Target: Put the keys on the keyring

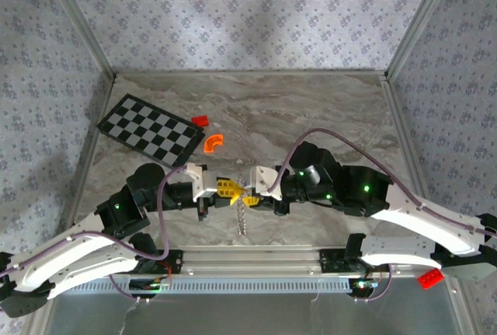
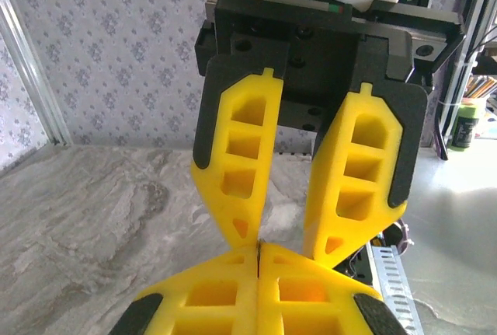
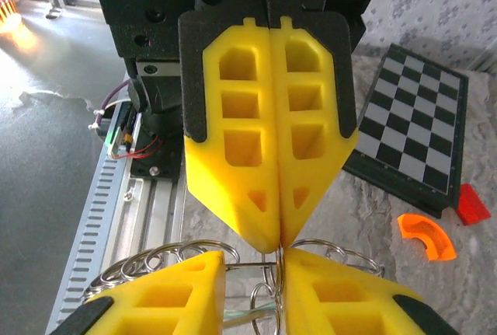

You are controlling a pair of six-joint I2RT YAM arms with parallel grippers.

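Progress: approx mid-step. Ring + key are brought together between the tools. Can't tell if the key is threaded on yet. Left to do: get it on the wire for sure, then release.
Ring: thin silvery-grey metal keyring w/ jagged looped rim (image 1: 242, 215), at centre of the grey marbled table (image 1: 326, 109), seemingly lifted off it.
Ring axis: in top view the long axis runs 6–12 o'clock, crosswise to the 9–3 gripper line. Near end sticks out toward 6.
L tool: left gripper (image 3: 276, 240) comes in from 9 o'clock. Jaws fully together, tips on the ring wire; looks like it pinches it.
R tool: right gripper (image 3: 255, 259) comes in from 3 o'clock, tip to tip w/ the left. Jaws a bit apart, nothing clamped as far as I see.
Key: tiny pale whitish-green shiny key (image 3: 252, 310), in that gap, by the wire. Mostly hidden, so axis can't tell.
Far: orange curved plastic bit (image 1: 213, 142), small red block (image 1: 200, 120) and black-and-white checkerboard (image 1: 151, 129), all toward 11 o'clock, well apart from the tools.
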